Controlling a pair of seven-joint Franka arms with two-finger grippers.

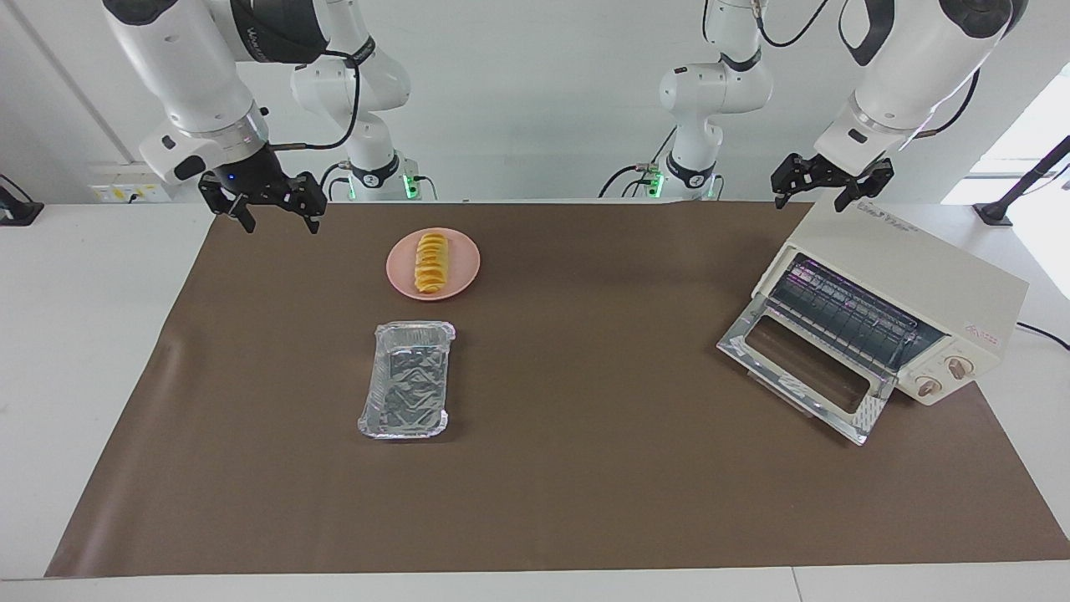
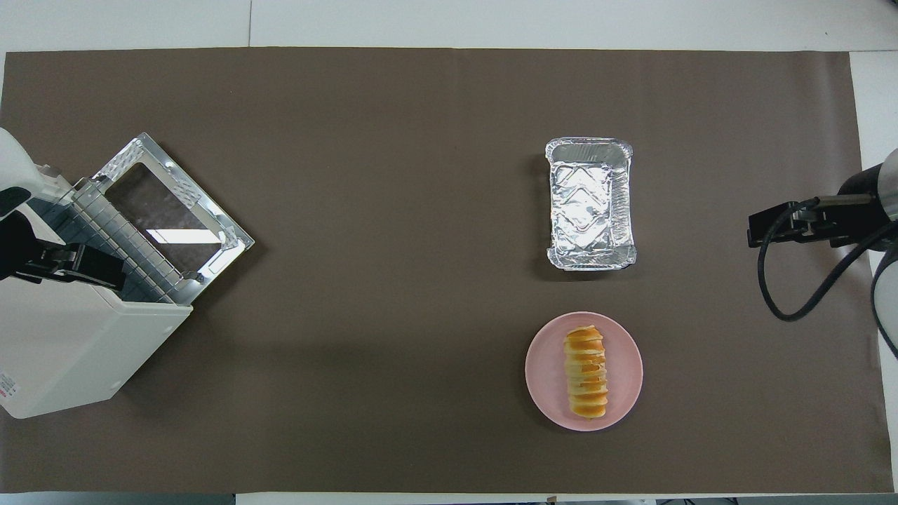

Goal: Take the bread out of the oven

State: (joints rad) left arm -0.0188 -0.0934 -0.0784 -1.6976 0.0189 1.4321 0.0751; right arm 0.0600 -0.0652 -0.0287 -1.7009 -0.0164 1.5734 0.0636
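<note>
The bread (image 1: 431,263) (image 2: 588,372), a ridged golden loaf, lies on a round pink plate (image 1: 465,266) (image 2: 626,372) toward the right arm's end of the table. The cream-white oven (image 1: 915,272) (image 2: 70,351) stands at the left arm's end. Its glass door (image 1: 802,368) (image 2: 175,210) is folded down and its wire rack (image 1: 853,316) is bare. My left gripper (image 1: 811,201) (image 2: 77,266) hangs open and empty over the oven's top. My right gripper (image 1: 280,221) (image 2: 761,231) hangs open and empty over the mat's edge at the right arm's end, apart from the plate.
An empty crinkled silver foil tray (image 1: 407,380) (image 2: 591,203) lies on the brown mat (image 1: 585,418), farther from the robots than the plate. The mat covers most of the white table. A black stand (image 1: 1024,188) sits at the table's edge beside the oven.
</note>
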